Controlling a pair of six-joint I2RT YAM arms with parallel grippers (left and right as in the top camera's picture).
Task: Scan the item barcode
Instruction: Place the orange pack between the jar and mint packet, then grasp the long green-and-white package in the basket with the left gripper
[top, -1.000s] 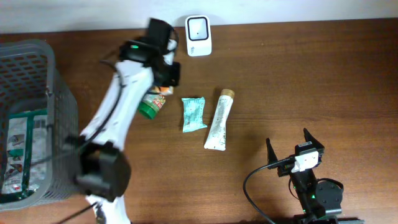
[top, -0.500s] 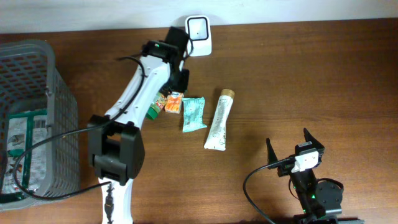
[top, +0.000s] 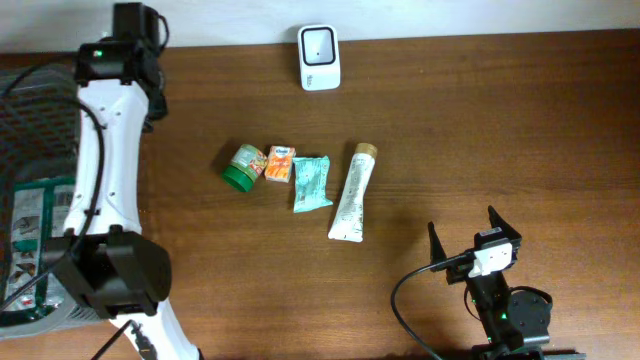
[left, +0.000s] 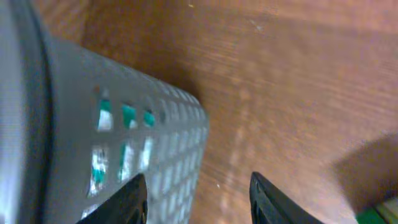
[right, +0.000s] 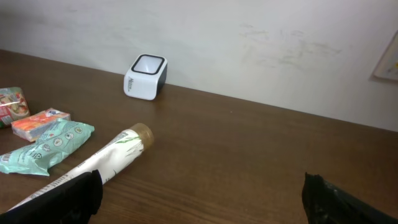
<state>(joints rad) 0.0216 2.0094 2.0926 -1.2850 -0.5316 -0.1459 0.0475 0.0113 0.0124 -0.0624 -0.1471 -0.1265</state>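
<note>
Four items lie in a row mid-table: a green-capped container (top: 243, 166), a small orange box (top: 280, 164), a teal packet (top: 311, 183) and a white tube (top: 353, 192). The white barcode scanner (top: 319, 57) stands at the back edge. My left gripper (left: 199, 199) is open and holds nothing. It hovers beside the grey basket's wall (left: 124, 143), far left of the items, its wrist (top: 125, 55) at the back left. My right gripper (right: 205, 199) is open and empty at the front right, facing the tube (right: 99, 163) and the scanner (right: 145, 76).
The grey mesh basket (top: 95, 130) fills the left edge of the table and holds green-and-white packets (top: 35, 225). A pale wall runs behind the scanner. The right arm's base and cable (top: 500, 310) sit at the front right.
My left arm has swung from the items near the scanner to the far left beside the basket, and its jaws have opened. The green-capped container and orange box now lie uncovered. The right arm has not moved.
</note>
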